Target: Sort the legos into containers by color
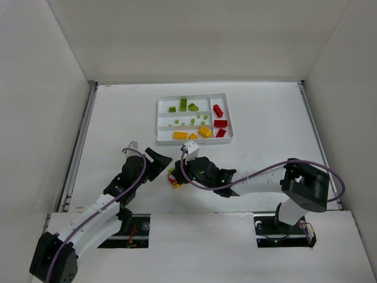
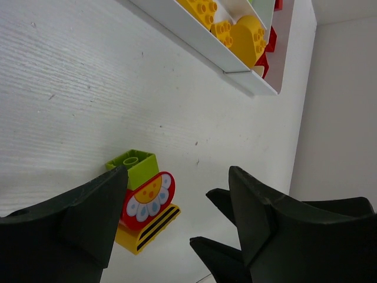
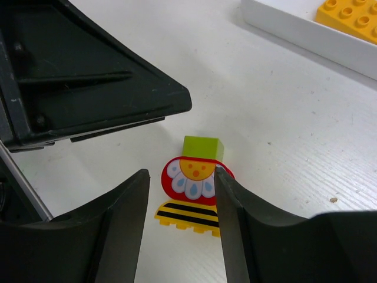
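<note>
A mixed clump of legos (image 3: pixel 196 180) lies on the table: a lime green brick, a red flower-face piece and a yellow black-striped piece stuck together. In the top view the clump (image 1: pixel 174 182) lies just in front of the white tray (image 1: pixel 194 141). My right gripper (image 3: pixel 179 203) straddles it, open. Its right finger overlaps the red piece's edge, and a gap shows at the left finger. My left gripper (image 2: pixel 177 206) is open beside the clump (image 2: pixel 144 200), which sits close to its left finger (image 2: pixel 88 224). Nothing is held.
The tray's slots hold green legos (image 1: pixel 187 106), small green ones (image 1: pixel 191 122), yellow ones (image 1: pixel 197 133) and red ones (image 1: pixel 219 118) in the crosswise slot. My two grippers (image 1: pixel 164 162) (image 1: pixel 179 175) crowd close together. White walls (image 1: pixel 41 118) enclose the table.
</note>
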`<state>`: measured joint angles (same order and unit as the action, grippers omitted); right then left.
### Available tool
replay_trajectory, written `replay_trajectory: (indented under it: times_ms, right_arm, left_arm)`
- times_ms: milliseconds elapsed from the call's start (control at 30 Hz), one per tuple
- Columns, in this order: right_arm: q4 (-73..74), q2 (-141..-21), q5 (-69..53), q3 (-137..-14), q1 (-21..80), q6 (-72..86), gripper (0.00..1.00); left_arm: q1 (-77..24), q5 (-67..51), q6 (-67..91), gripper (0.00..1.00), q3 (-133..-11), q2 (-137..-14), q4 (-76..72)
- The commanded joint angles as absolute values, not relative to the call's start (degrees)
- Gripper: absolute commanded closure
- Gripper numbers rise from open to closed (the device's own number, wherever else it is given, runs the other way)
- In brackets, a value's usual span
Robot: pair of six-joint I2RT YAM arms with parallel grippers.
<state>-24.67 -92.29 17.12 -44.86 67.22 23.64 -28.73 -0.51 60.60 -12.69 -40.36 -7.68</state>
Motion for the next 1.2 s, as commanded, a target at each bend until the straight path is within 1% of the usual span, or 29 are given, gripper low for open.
replay_trajectory:
  times_ms: [0, 33, 100, 167, 233, 300, 367, 400, 567, 667, 733, 800, 900, 1000, 1167]
  right_arm:
    - [-26.02, -92.37, 16.87, -45.53, 67.45, 23.64, 0.44]
    - [-25.15, -92.98, 17.4, -45.7, 67.72, 23.56, 0.4]
    - [-22.95, -94.39, 19.76, -46.05, 68.5, 24.25, 0.24]
    - [-20.84, -95.71, 23.27, -46.32, 70.17, 25.39, 0.1]
    - [-18.73, -96.85, 25.39, -46.93, 71.84, 26.19, 0.03]
    - [-17.23, -98.43, 26.89, -47.55, 73.34, 26.98, 0.0]
    - [-16.96, -100.45, 27.94, -47.81, 74.31, 27.68, 0.0]
    - [-17.14, -101.15, 28.04, -47.81, 74.48, 28.03, 0.02]
    - [-18.19, -102.39, 29.44, -47.99, 74.84, 28.39, 0.19]
    - [-18.89, -102.3, 31.54, -47.55, 74.84, 28.13, 0.33]
    - [-19.6, -101.96, 31.82, -47.2, 74.84, 27.95, 0.39]
    - [-20.39, -100.64, 31.64, -46.76, 74.58, 27.77, 0.41]
    - [-22.23, -98.18, 30.42, -45.97, 74.22, 26.64, 0.41]
    - [-23.64, -96.68, 26.38, -45.88, 73.0, 25.75, 0.41]
    - [-24.96, -93.7, 22.6, -45.88, 70.19, 26.1, 0.41]
  left_arm:
    - [-28.26, -0.62, 63.02, 0.33, -11.78, -40.25, -10.81]
    - [-28.26, -0.62, 63.02, 0.33, -11.69, -40.25, -10.81]
    - [-28.08, -0.09, 62.67, 0.33, -11.51, -40.17, -10.55]
    - [-27.55, 0.17, 62.4, 0.34, -11.16, -39.82, -10.28]
    - [-26.94, 0.18, 62.05, 0.34, -10.9, -39.9, -10.2]
    - [-26.5, -0.09, 61.79, 0.34, -10.81, -40.25, -10.11]
    - [-26.23, -0.52, 61.35, 0.34, -10.72, -40.78, -10.02]
    - [-26.23, -0.53, 61.17, 0.34, -10.64, -40.96, -10.02]
    - [-26.06, -0.88, 60.82, 0.34, -9.85, -39.99, -8.53]
    - [-25.8, -0.97, 60.82, 0.34, -9.41, -38.85, -7.91]
    - [-25.97, -1.4, 60.82, 0.33, -9.14, -38.41, -8.17]
    - [-26.32, -2.11, 60.82, 0.33, -8.97, -38.41, -8.44]
    - [-26.41, -3.69, 60.73, 0.28, -8.79, -38.5, -8.79]
    - [-26.15, -6.41, 61.26, 0.23, -8.26, -37.62, -11.33]
    - [-25.71, -9.67, 61.79, 0.23, -8.17, -36.48, -14.06]
